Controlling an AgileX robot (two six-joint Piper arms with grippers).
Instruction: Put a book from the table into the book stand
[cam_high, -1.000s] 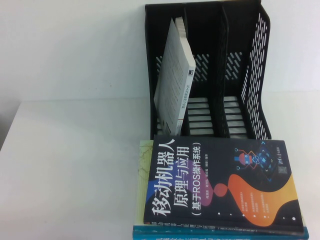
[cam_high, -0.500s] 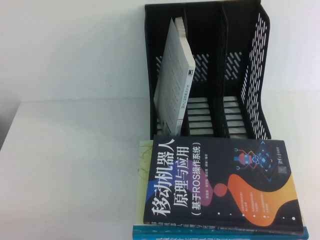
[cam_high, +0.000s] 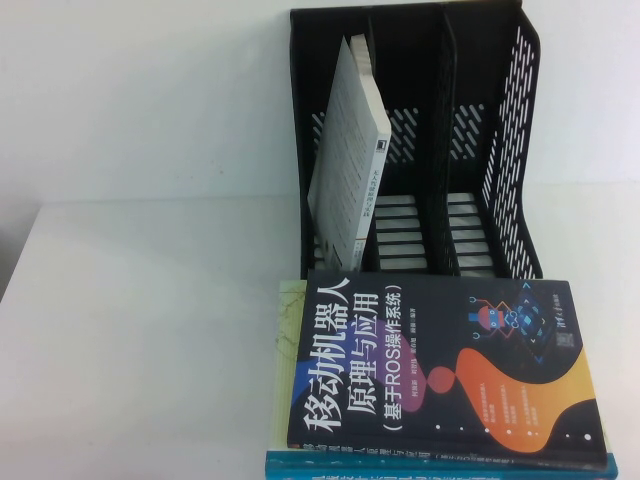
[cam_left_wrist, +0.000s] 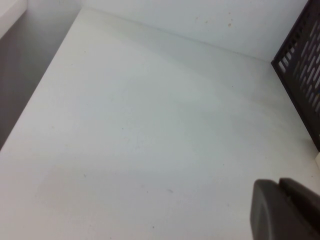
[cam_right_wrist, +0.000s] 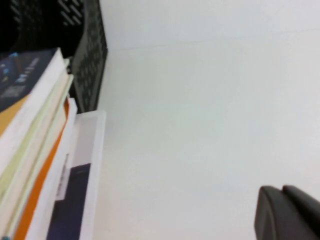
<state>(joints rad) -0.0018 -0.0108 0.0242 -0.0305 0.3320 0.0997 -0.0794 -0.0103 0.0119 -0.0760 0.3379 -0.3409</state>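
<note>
- Navy book (cam_high: 440, 365) tops a stack at the table's (cam_high: 140, 330) near edge, directly in front of the book stand (cam_high: 500, 150); teal-edged book (cam_high: 440, 466) beneath.
- The book (cam_high: 345, 160) leans tilted in the stand's left slot, toward the far edge.
- Left gripper (cam_left_wrist: 286, 210) over bare table beside the stand; jaws shut, empty.
- Right gripper (cam_right_wrist: 289, 212) over bare table beside the stack; jaws shut, empty.

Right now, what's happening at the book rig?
Nothing is being handled. A book with a white cover already leans in the left slot of the black book stand; the other two slots hold nothing. A dark navy book tops a stack on the table in front of the stand. The left end effector and right end effector are each above bare tabletop on either side, holding nothing.
</note>
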